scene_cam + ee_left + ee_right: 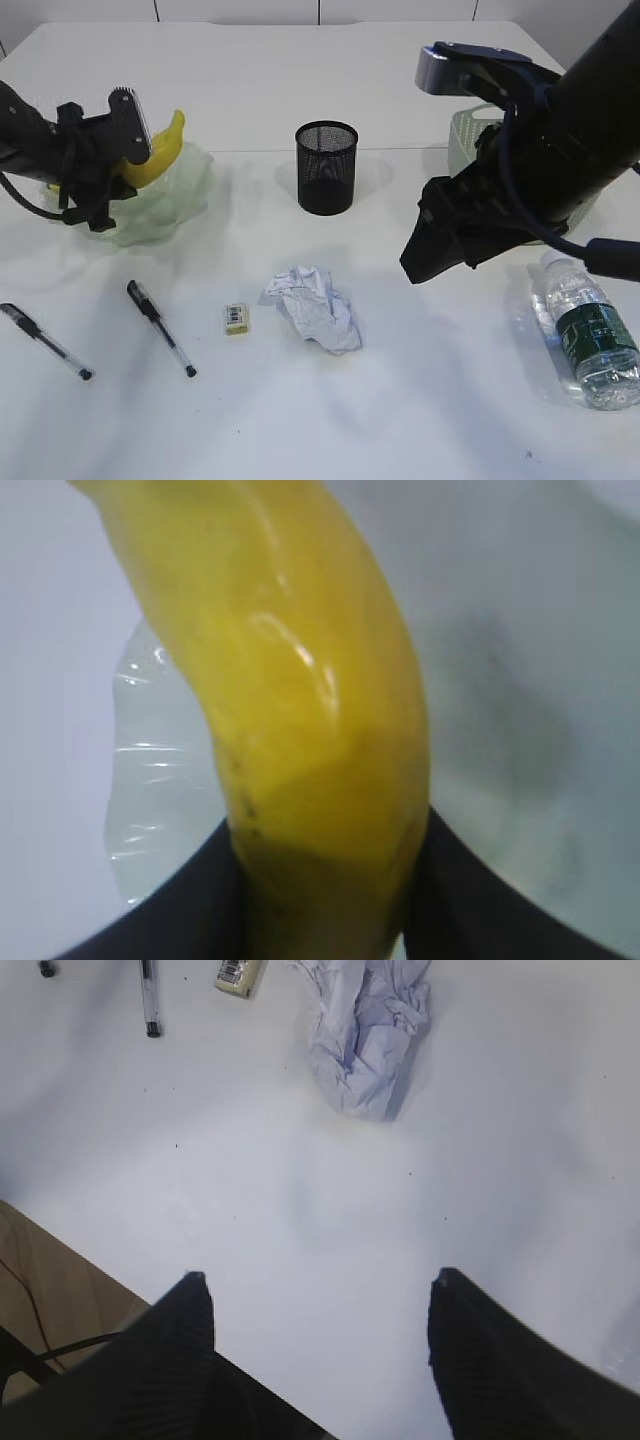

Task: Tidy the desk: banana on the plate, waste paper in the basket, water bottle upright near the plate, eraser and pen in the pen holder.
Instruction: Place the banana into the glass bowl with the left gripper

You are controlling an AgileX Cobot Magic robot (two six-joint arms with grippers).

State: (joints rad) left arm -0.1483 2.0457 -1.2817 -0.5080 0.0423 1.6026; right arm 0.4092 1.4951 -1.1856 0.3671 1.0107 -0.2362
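My left gripper [128, 168] is shut on the yellow banana [166, 148], holding it over the translucent green plate [185, 195] at the far left. In the left wrist view the banana [300, 680] fills the frame between the dark fingers [190, 910], with the plate [150, 780] beneath. My right gripper [320, 1278] hangs open and empty above bare table, right of the crumpled waste paper [315, 308]. The water bottle [590, 335] lies on its side at the right. An eraser [236, 318] and two pens [160, 328] [45, 341] lie at the front left. The black mesh pen holder [326, 167] stands mid-table.
A pale basket [468, 130] stands at the back right, mostly hidden behind the right arm. In the right wrist view the paper [365, 1030], the eraser [240, 972] and one pen [150, 1000] lie ahead. The table's edge [60, 1260] shows at lower left.
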